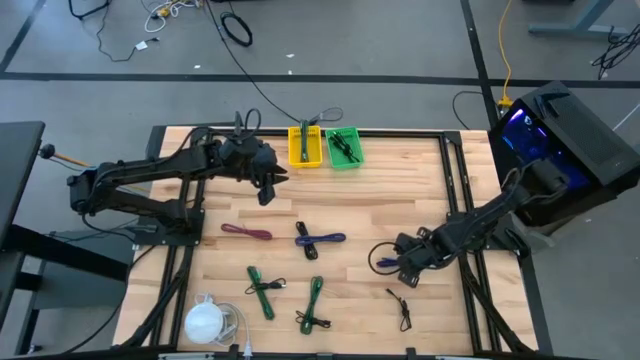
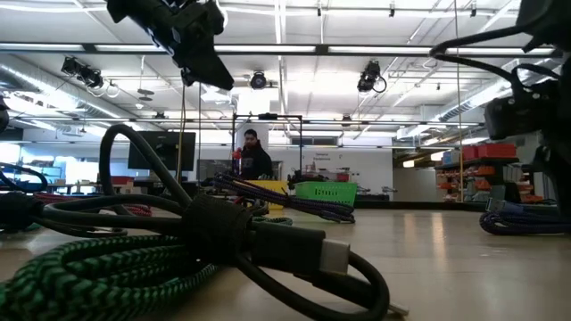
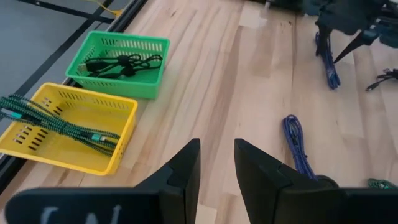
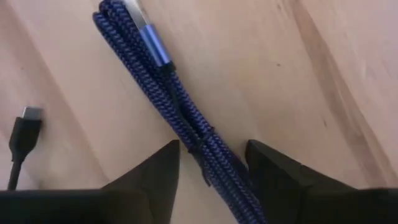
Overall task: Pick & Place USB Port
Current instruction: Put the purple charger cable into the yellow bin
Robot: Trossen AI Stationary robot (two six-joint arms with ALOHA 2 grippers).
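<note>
A blue braided USB cable (image 4: 180,106), bundled up, lies flat on the wooden table at the right (image 1: 384,262). My right gripper (image 4: 211,152) points down over it, open, one finger on each side of the bundle's middle (image 1: 402,266). My left gripper (image 3: 216,149) hangs open and empty above the table's far left part (image 1: 270,188), short of the yellow basket (image 3: 68,127) and the green basket (image 3: 121,62). The yellow basket holds a green braided cable and the green basket a black one. My right gripper's fingers (image 4: 155,168) come from above and stand across the blue cable's bundled middle (image 4: 208,146), which lies on the table. Whether they touch it I cannot tell.
More cables lie loose on the table: a maroon one (image 1: 246,232), a blue one (image 1: 318,240), two green ones (image 1: 260,290) (image 1: 313,305) and a black one (image 1: 402,305). A black plug (image 4: 25,127) lies beside the blue bundle. A white object (image 1: 205,322) sits at the near left.
</note>
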